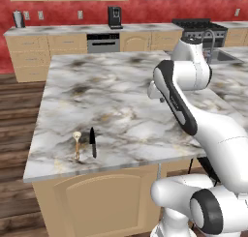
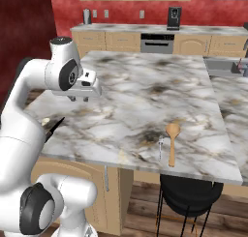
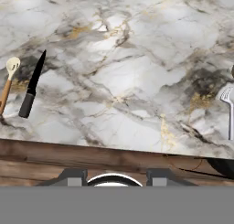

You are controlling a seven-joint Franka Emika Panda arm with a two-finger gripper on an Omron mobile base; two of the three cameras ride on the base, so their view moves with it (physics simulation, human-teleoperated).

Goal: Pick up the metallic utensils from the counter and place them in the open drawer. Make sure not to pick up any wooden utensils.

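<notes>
Near the front left edge of the marble counter point(image 1: 121, 86) lies a black knife point(image 1: 92, 142), with a thin wooden stick spoon point(image 1: 76, 145) just left of it. The hand view shows that knife point(image 3: 33, 86) and stick spoon point(image 3: 8, 81) at the left, and a pale silvery fork point(image 3: 228, 109) at the right edge. The same fork point(image 2: 161, 146) lies beside a brown wooden spoon point(image 2: 172, 143) near the counter's front right. My gripper point(image 2: 80, 98) hangs above the counter between the two pairs; its tips point(image 3: 115, 177) stand apart and hold nothing. The open drawer is out of view.
A black stool point(image 2: 189, 192) stands under the counter's right end. A sink point(image 2: 224, 66) is set into the neighbouring counter at the right. Light tan cabinet doors point(image 1: 97, 202) run below the counter's front edge.
</notes>
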